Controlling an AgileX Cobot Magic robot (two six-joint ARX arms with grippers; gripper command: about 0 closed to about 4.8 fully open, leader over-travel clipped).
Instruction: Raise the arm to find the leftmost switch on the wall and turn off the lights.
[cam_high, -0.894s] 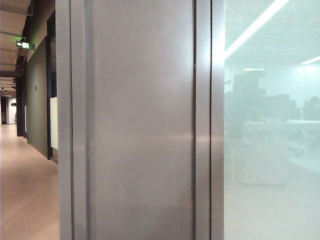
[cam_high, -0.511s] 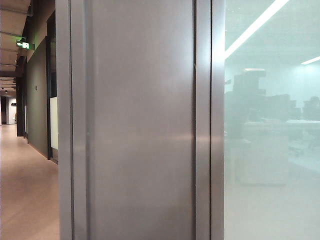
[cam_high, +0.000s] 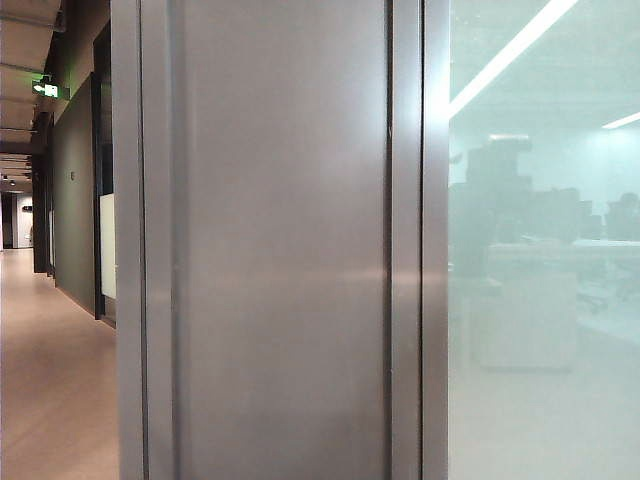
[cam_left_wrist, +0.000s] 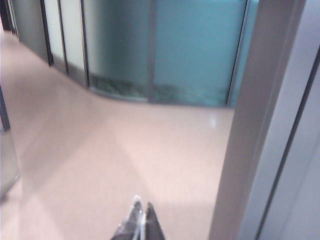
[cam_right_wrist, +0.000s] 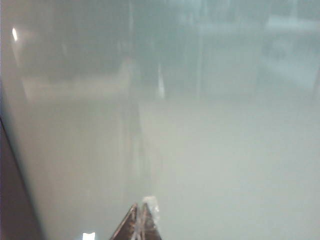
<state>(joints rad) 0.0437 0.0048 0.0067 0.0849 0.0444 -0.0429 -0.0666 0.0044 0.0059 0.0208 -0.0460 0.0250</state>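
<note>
- The left gripper (cam_left_wrist: 140, 220) shows only its fingertips in its wrist view; they are pressed together to a point, holding nothing.
- Ahead of it lies bare pinkish floor (cam_left_wrist: 110, 150), and beyond that a curved run of teal frosted glass panels (cam_left_wrist: 165, 50). Close beside the tips, to one side, rises a pale grey metal frame post (cam_left_wrist: 250, 150).
- The right gripper (cam_right_wrist: 140, 220) also has its fingertips closed together, empty. It faces a milky frosted glass pane (cam_right_wrist: 200, 150), with only blurred shapes behind it.
- In the exterior view neither gripper appears. The wall (cam_high: 280, 250), a brushed grey metal panel with vertical frame strips, fills the middle; a frosted glass partition (cam_high: 540, 300) stands to its right and a corridor (cam_high: 50, 360) runs off to its left.
- No switch shows in any view, so I judge the task is at the searching step: the arms are low and nothing has been located.
- The next move probably calls for lifting an arm so its wrist camera sweeps up the metal panel until the switch row appears; then the leftmost one must be singled out before pressing with closed tips.
</note>
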